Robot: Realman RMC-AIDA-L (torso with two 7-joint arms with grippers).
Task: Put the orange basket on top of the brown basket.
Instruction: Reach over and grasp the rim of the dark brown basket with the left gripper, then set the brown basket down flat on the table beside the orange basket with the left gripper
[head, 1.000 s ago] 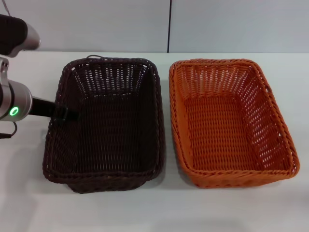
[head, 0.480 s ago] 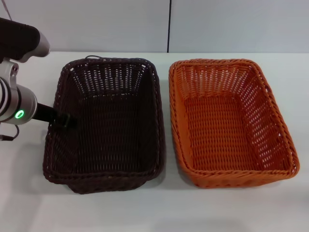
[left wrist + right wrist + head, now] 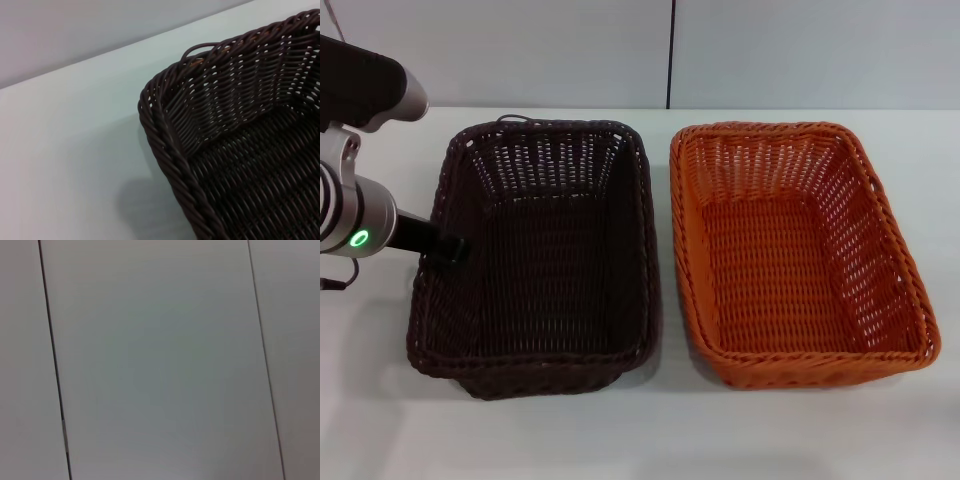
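The orange basket [image 3: 800, 255] lies well right of the left tool [image 3: 448, 248], beyond the brown basket [image 3: 538, 255]; tool's grip cannot be told.

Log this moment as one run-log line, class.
left gripper at brown basket left rim | right gripper not in view | orange basket on table, right of brown, untouched | stacking not yet done
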